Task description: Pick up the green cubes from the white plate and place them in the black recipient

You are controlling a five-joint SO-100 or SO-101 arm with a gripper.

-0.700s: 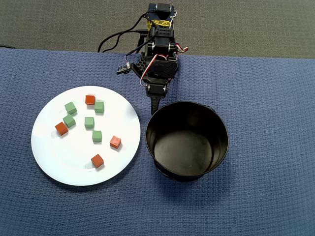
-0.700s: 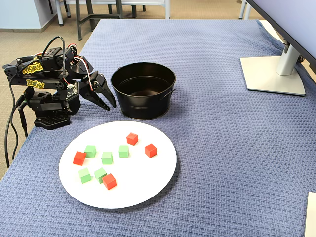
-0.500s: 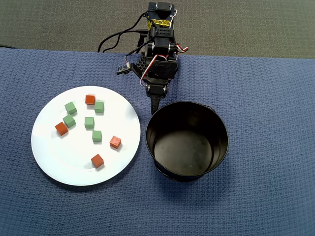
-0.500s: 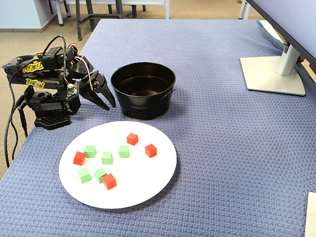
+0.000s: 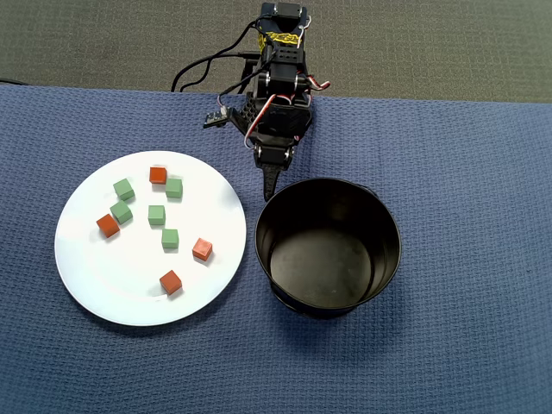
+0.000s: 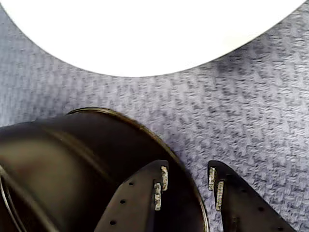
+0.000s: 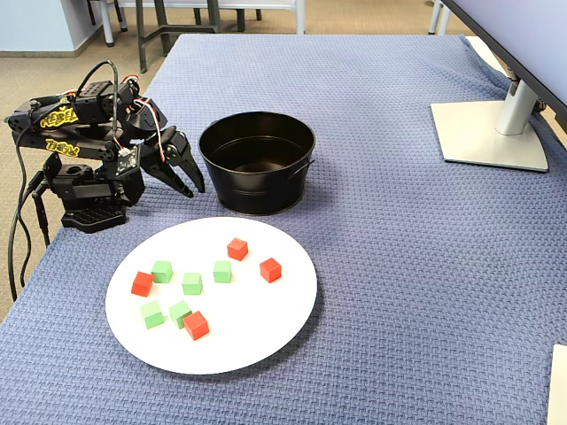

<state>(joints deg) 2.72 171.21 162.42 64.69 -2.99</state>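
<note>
A round glossy white plate (image 5: 95, 276) lies flat on the cloth, just left of a black pot (image 5: 328, 304) in the overhead view. Five small matte green cubes (image 5: 156, 215) sit loosely scattered on the plate's upper half, among red-orange ones. The pot stands upright, tall-walled, flat-bottomed and empty, its rim close to the plate's edge.

Glossy white plate (image 7: 266, 341); glossy black recipient (image 7: 257, 188); woven blue cloth (image 7: 399, 266).
</note>
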